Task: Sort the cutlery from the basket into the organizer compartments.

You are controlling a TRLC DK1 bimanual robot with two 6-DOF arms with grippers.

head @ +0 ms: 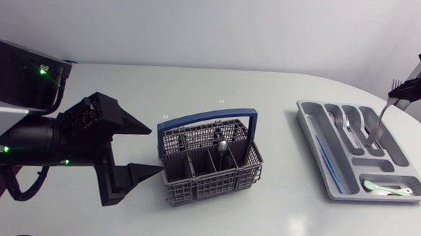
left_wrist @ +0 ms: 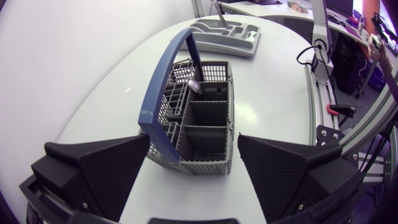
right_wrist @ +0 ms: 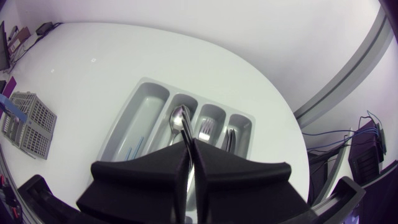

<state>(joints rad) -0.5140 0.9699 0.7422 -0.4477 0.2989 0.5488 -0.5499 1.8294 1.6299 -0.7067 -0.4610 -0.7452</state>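
My right pincer (right_wrist: 189, 152) is clenched on the handle of a fork (right_wrist: 180, 119). The handle's end points into a middle compartment of the grey organizer (right_wrist: 146, 93) at the right; I can't tell whether it touches. The tines stick up above the fingers, and overhead the pincer is cut off at the edge. Forks (right_wrist: 205, 129) lie in the compartment beside. My left pincer (left_wrist: 193, 142) stands released just left of the basket (left_wrist: 205, 149), where a spoon (left_wrist: 194, 86) leans. The surface (head: 278, 208) is white and rounded.
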